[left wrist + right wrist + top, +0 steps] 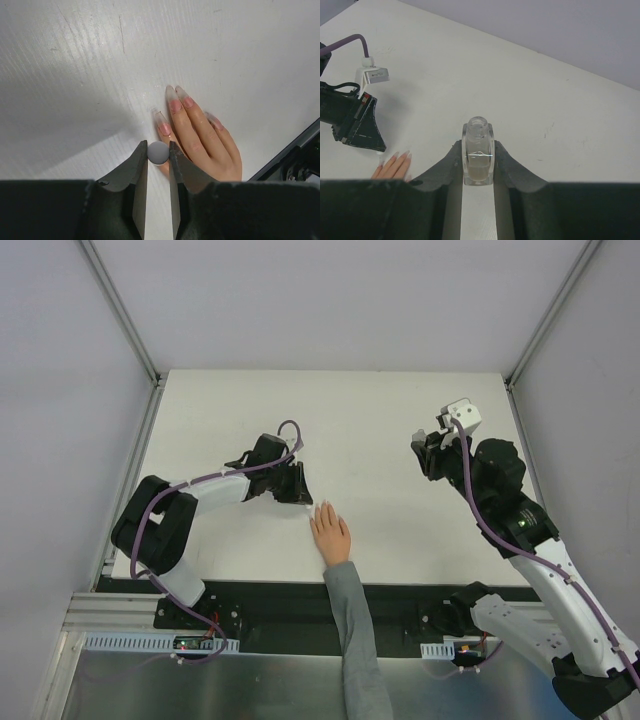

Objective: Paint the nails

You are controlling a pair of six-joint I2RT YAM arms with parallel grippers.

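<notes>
- Left gripper (158, 149) pinches a round grey cap (158, 154).
- White table (75, 60) opens upper left, edge (295, 150) lower right.
- Nails (175, 105) lie just upper-right of those jaws.
- Right gripper (478, 167) clamps a clear bottle (478, 145).

Lab: aluminium-framed enclosure (120, 310), white table (330, 420).

Long, translucent, pink-based nails (173, 99) lie flat on the white table (225, 50), fingers together.
</notes>
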